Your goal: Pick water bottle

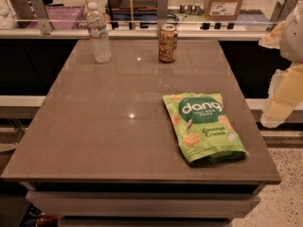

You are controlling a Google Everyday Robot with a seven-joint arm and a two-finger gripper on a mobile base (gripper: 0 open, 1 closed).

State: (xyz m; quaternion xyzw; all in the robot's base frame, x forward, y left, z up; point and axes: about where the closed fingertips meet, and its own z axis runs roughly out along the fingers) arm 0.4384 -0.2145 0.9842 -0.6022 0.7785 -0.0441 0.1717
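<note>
The water bottle (pixel 98 32) is a clear ribbed plastic bottle with a white cap and a pale label band. It stands upright at the far left of the grey-brown table (pixel 94 126). My gripper (pixel 284 86) shows as pale cream parts at the right edge of the view. It hangs beyond the table's right side, far from the bottle, and nothing shows in it.
A gold-brown drink can (pixel 167 42) stands upright at the far middle of the table, right of the bottle. A green "dang" chip bag (pixel 202 126) lies flat at the near right. A ledge with a glass rail (pixel 142 25) runs behind the table.
</note>
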